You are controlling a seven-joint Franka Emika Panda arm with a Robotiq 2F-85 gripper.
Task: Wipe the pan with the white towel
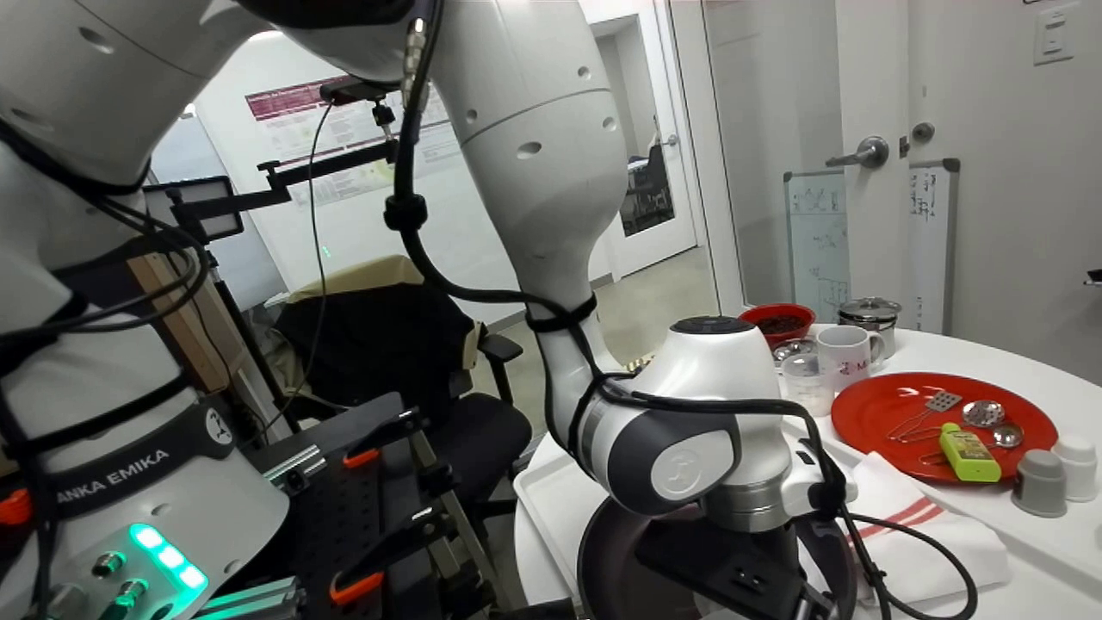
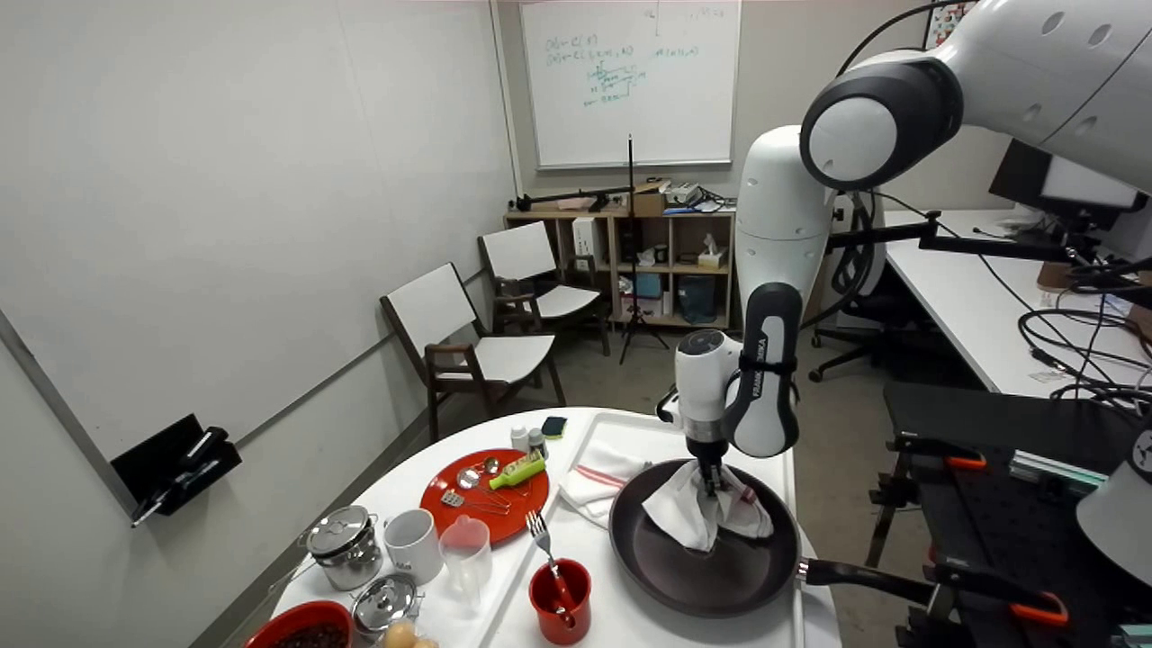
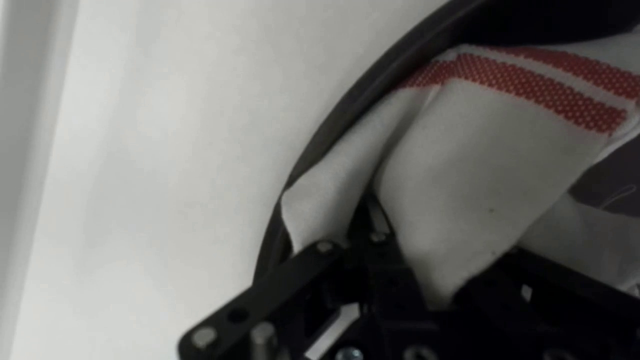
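Note:
A dark frying pan (image 2: 693, 585) sits on a white tray, its black handle (image 2: 864, 578) pointing toward the robot base. My gripper (image 2: 711, 486) points down into the pan and is shut on a white towel (image 2: 681, 508) with red stripes. The towel is bunched at the fingers and its loose ends spread onto the pan floor. In the wrist view the towel (image 3: 465, 175) rises around my fingers (image 3: 380, 225) and hides the fingertips; part of it lies against the pan rim (image 3: 325, 130). In an exterior view the arm covers much of the pan (image 1: 607, 551) and the fingers are hidden.
A second folded white towel with red stripes (image 2: 589, 490) lies beside the pan. A red plate (image 2: 436, 504) holds utensils and a green bottle (image 2: 517, 470). A red cup with a fork (image 2: 560, 607), a clear cup (image 2: 466, 549), a white mug (image 2: 414, 540) and a metal pot (image 2: 345, 544) stand nearby.

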